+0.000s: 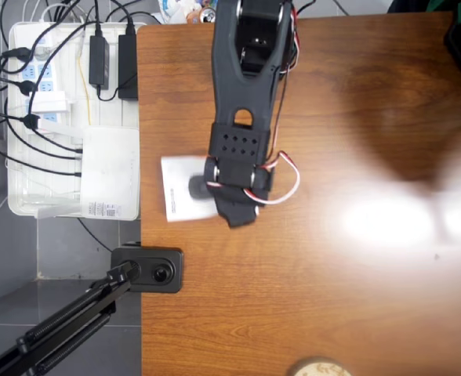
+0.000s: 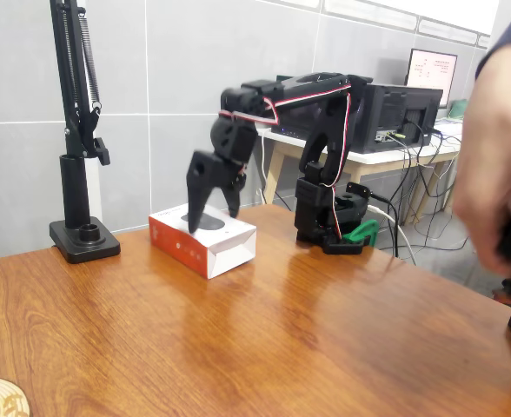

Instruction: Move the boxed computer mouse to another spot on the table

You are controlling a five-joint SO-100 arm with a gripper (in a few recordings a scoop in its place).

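One gripper [image 2: 212, 208] hangs directly over the boxed computer mouse [image 2: 205, 241], jaws spread wide and empty, tips just above its top face. Box sits near the table [image 2: 264, 339] edge beside the black stand base [image 2: 83, 240]; its long axis runs across the arm's reach.

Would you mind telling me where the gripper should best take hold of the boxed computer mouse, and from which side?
Probably across its two long orange-red side walls, coming straight down from above. The boxed computer mouse lies flat on the table, so its broad white top offers nothing to pinch, while the low upright sides are parallel. The gripper already hangs open over it, one finger toward each side.
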